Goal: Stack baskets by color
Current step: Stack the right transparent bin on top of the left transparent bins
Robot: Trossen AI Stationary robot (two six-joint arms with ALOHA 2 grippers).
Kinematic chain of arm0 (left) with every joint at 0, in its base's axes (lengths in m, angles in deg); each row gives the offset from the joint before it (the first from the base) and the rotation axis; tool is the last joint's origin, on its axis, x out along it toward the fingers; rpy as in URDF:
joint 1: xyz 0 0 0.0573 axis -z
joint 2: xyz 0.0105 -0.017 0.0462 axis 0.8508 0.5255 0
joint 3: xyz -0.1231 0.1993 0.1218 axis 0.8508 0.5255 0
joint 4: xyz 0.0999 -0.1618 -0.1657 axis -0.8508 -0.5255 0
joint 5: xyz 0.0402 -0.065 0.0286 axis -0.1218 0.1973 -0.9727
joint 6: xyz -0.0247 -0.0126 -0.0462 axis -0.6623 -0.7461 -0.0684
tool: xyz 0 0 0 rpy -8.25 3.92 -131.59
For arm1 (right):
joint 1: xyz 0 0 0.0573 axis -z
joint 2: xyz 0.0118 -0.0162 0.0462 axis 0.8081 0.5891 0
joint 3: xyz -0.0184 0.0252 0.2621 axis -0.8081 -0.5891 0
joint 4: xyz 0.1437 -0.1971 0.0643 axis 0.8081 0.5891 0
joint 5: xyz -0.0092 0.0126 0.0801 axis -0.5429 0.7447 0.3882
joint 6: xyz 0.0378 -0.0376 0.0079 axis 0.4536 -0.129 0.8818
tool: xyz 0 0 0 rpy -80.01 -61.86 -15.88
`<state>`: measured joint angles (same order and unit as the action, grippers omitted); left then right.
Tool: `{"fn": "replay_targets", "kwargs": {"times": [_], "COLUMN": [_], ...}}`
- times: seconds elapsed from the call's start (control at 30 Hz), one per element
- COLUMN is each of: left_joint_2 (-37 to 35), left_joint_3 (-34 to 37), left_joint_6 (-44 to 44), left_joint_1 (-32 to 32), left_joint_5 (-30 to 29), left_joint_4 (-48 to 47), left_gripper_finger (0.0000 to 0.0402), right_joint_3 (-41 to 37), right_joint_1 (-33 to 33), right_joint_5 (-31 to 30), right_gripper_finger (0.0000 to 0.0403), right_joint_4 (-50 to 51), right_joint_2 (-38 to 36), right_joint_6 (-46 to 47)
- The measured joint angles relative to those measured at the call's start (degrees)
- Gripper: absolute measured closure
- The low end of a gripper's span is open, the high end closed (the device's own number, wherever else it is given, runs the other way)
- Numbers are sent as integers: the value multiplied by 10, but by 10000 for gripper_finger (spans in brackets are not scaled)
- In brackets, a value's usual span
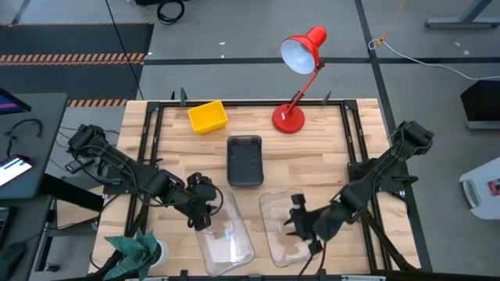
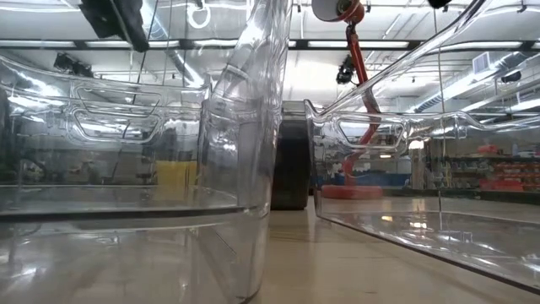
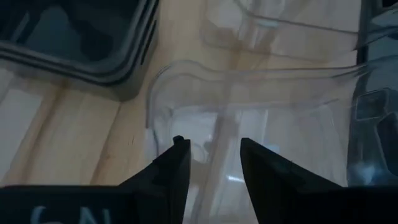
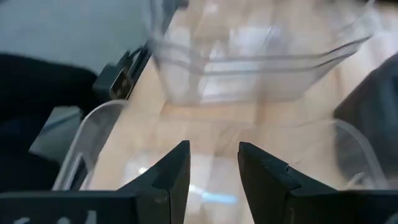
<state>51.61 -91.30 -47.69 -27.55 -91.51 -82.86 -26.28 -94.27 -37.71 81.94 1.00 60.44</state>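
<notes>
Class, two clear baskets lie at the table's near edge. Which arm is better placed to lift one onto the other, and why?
Probably the left: the left gripper sits open at the rim of the left clear basket. The right gripper hovers open over the right clear basket, straddling no wall.

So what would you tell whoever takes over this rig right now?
Left gripper: open, at the far rim of the left clear basket, near edge.
Right gripper: open, over the right clear basket beside it.
Grey basket: mid-table. Yellow basket: far left, well left of the red lamp.
Done: yellow and grey each sit in one spot; how many are nested cannot be told.
Left: stack the two clear baskets.
</notes>
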Motion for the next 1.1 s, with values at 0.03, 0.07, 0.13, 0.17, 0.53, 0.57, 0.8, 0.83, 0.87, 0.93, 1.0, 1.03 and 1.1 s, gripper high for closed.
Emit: {"fn": "replay_targets", "kwargs": {"times": [0.03,0.07,0.13,0.17,0.53,0.57,0.8,0.83,0.87,0.93,1.0,1.03,1.1], "left_joint_2": [0,0,0,0,0,0,0,0,0,0,0,0,0], "left_joint_3": [0,0,0,0,0,0,0,0,1,1,1,1,1], "left_joint_6": [-2,-5,-14,-16,-28,-28,-27,-28,-28,-28,-28,-28,-28], "left_joint_1": [5,8,12,14,16,16,16,16,16,16,16,16,14], "left_joint_5": [-6,-8,-7,-8,-35,-39,-40,-40,-40,-40,-40,-40,-41], "left_joint_4": [5,10,10,10,12,13,12,13,12,12,12,12,11], "left_gripper_finger": [254,252,249,248,244,243,243,244,244,243,244,244,244], "right_joint_3": [16,32,66,81,232,245,301,301,301,301,298,297,295], "right_joint_1": [-5,-11,-21,-27,-66,-69,-86,-88,-90,-92,-95,-95,-98], "right_joint_5": [4,7,10,10,40,42,47,49,50,56,61,69,70], "right_gripper_finger": [263,263,263,263,228,221,172,167,163,159,159,159,159], "right_joint_4": [20,38,64,80,230,248,311,309,311,315,313,313,310], "right_joint_2": [13,24,48,58,166,174,202,205,208,217,223,226,230], "right_joint_6": [9,19,35,42,106,113,138,138,139,146,153,158,164]}}
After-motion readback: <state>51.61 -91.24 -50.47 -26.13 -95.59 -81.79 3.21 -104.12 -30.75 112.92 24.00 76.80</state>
